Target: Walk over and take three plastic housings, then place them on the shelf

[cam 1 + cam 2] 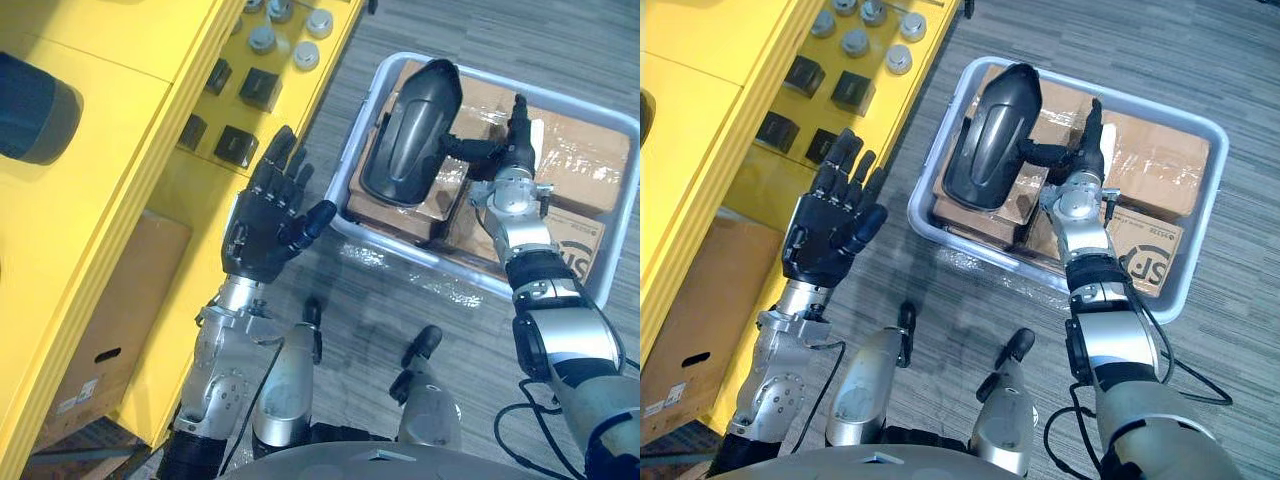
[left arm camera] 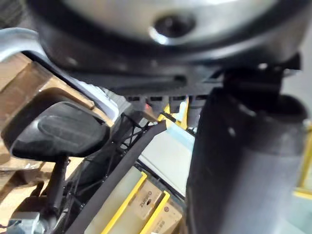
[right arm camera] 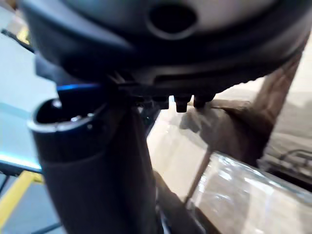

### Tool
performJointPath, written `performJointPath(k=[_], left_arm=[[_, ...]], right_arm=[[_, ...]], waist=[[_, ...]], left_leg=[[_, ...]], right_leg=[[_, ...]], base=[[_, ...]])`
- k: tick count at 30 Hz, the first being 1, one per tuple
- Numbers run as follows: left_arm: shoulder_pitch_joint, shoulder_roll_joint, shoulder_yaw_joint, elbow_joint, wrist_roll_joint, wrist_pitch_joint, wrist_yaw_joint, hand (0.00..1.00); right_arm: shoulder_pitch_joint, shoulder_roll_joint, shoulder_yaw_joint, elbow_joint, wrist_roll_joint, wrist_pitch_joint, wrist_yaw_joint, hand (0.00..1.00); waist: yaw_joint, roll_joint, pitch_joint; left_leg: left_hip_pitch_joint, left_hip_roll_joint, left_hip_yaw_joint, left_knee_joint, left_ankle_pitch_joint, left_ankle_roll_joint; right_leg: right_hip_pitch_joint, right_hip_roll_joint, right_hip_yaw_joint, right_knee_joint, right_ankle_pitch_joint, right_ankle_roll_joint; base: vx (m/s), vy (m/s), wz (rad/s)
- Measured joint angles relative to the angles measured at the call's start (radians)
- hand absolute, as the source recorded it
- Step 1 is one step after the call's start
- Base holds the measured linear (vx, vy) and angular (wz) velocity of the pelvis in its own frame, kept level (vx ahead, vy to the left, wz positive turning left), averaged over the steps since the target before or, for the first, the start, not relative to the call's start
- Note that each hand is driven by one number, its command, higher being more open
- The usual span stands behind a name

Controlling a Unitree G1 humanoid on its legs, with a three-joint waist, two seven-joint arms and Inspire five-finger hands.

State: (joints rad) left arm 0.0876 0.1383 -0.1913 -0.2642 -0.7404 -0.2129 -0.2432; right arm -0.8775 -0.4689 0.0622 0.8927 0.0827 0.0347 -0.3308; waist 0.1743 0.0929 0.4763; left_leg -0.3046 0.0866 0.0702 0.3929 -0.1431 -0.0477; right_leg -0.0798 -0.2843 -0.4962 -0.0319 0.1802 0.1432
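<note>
The right hand [image 1: 1087,152] is open with its thumb against one black plastic housing [image 1: 990,135] above a grey bin [image 1: 1215,175]. The left hand [image 1: 830,230] is spread and empty, with four black blocks [image 1: 852,92] just beyond its fingertips.

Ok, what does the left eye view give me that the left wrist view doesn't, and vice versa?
Left eye view: the yellow shelf with dark blocks on it, and the left hand open beside it. Left wrist view: brown cartons between yellow bars in the background. Both: the black housing with the right hand at its edge, over cardboard boxes in the grey bin.
</note>
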Motion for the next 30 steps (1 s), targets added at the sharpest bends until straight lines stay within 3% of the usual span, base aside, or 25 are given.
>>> performJointPath(k=[4, 5, 9, 12, 15, 20, 26, 30], left_arm=[[-0.008, 0.005, -0.009, 0.025, -0.002, 0.000, 0.021, 1.00], [-0.009, 0.011, -0.014, 0.026, -0.002, 0.000, 0.023, 1.00], [-0.005, 0.021, -0.037, 0.042, -0.003, -0.002, 0.025, 1.00], [-0.011, 0.021, -0.059, 0.069, -0.002, -0.002, 0.027, 1.00], [-0.010, 0.021, -0.076, 0.069, -0.001, -0.004, 0.030, 1.00], [-0.004, 0.021, -0.075, 0.069, -0.002, -0.005, 0.030, 1.00], [0.005, 0.022, -0.068, 0.059, -0.002, -0.005, 0.029, 1.00], [0.040, 0.028, -0.066, 0.015, 0.003, 0.003, 0.027, 1.00]], right_arm=[[-0.030, -0.032, 0.030, 0.028, -0.068, 0.042, 0.041, 1.00], [-0.034, -0.038, 0.051, 0.040, -0.116, 0.051, 0.048, 0.00], [-0.041, -0.048, 0.118, 0.046, -0.305, 0.095, 0.048, 0.00], [-0.060, -0.068, 0.190, 0.048, -0.490, 0.166, 0.043, 0.00], [-0.102, -0.066, 0.222, 0.088, -0.547, 0.231, 0.037, 0.00], [-0.118, -0.058, 0.238, 0.136, -0.550, 0.328, 0.037, 0.00], [-0.103, -0.058, 0.216, 0.145, -0.545, 0.365, 0.048, 0.00], [-0.074, -0.064, 0.158, 0.140, -0.497, 0.345, 0.015, 0.00]], waist=[[0.003, 0.001, 0.001], [0.007, 0.001, 0.001], [0.011, 0.001, 0.001], [0.011, 0.001, 0.001], [0.013, 0.001, 0.001], [0.020, 0.002, 0.001], [0.017, 0.003, 0.002], [0.010, 0.002, 0.002]], left_leg=[[-0.002, -0.007, -0.010, -0.021, 0.020, 0.000], [-0.002, -0.007, -0.011, -0.029, 0.026, -0.002], [-0.004, -0.004, -0.013, -0.040, 0.039, -0.008], [-0.003, -0.004, -0.016, -0.069, 0.063, -0.013], [-0.001, -0.004, -0.026, -0.097, 0.086, -0.018], [0.001, -0.005, -0.029, -0.105, 0.097, -0.019], [0.035, -0.007, -0.026, -0.126, 0.108, -0.019], [0.039, -0.007, -0.026, -0.127, 0.111, -0.019]], right_leg=[[-0.009, -0.009, -0.017, 0.017, -0.004, -0.004], [-0.012, -0.011, -0.020, 0.018, -0.004, -0.005], [-0.027, -0.010, -0.024, 0.040, -0.014, -0.018], [-0.036, -0.010, -0.034, 0.047, -0.016, -0.021], [-0.037, -0.008, -0.048, 0.048, -0.017, -0.022], [-0.037, -0.012, -0.051, 0.054, -0.017, -0.022], [-0.022, -0.022, -0.051, 0.077, -0.026, -0.031], [-0.021, -0.023, -0.050, 0.083, -0.029, -0.031]], base=[[-0.08, 0.020, 0.10], [-0.11, 0.007, 0.05], [-0.09, 0.003, -0.01], [-0.08, -0.008, 0.06], [-0.05, -0.022, 0.14], [-0.02, 0.002, 0.05], [-0.02, 0.014, 0.02], [-0.02, 0.009, 0.00]])
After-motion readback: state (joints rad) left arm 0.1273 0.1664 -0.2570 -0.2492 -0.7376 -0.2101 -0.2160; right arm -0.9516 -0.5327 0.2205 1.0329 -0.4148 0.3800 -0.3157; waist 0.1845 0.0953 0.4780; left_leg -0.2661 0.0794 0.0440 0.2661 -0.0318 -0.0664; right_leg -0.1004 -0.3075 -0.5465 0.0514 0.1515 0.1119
